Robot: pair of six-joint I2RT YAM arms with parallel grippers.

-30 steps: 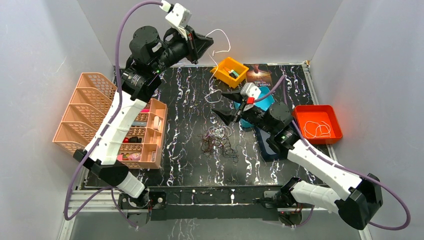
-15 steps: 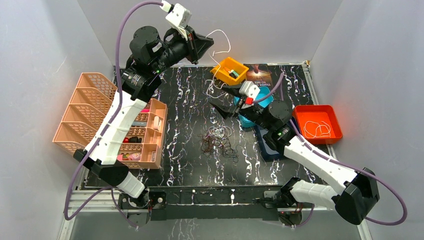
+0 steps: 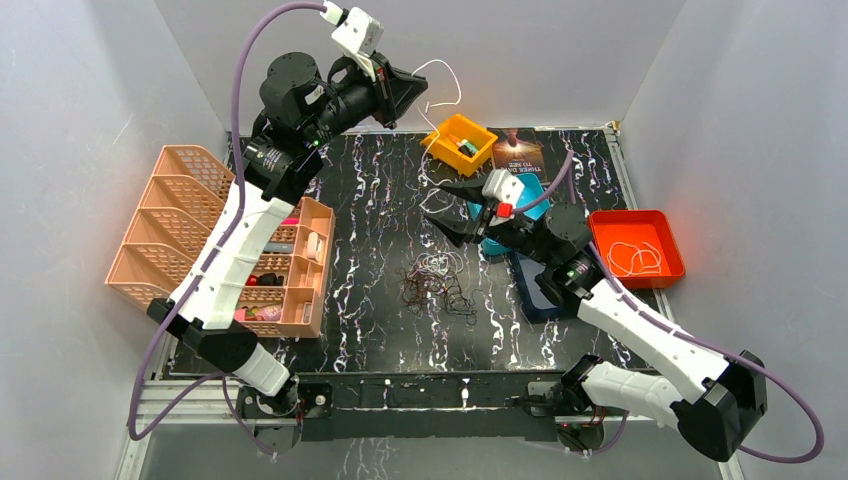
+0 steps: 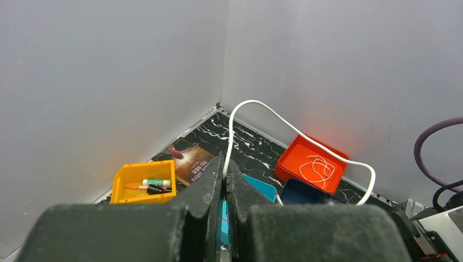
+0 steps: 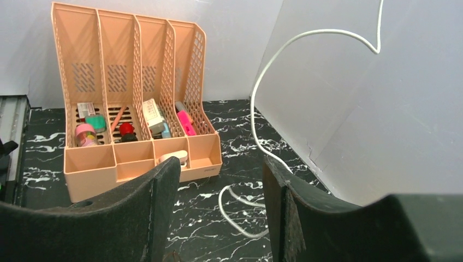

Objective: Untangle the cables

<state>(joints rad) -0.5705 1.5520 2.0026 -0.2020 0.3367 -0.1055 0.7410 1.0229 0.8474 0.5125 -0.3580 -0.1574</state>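
Note:
The cables lie as a small clump of thin dark reddish, black and white loops on the black marbled table. One white cable is pulled out of it, and my left gripper holds it high at the back. In the left wrist view the left gripper is shut on this white cable, which arcs away to the right. My right gripper is open behind the clump. In the right wrist view the white cable hangs just beyond the right gripper, its lower loop dangling above the table.
A peach file organizer with small items stands at the left. At the back sit a yellow bin and a book. A red tray at the right holds a coiled white cord. Blue trays lie under the right arm.
My right gripper reached toward the back, then came back a little, and its jaws narrowed slightly. The left arm stayed put, and the lower part of the held white cable swung.

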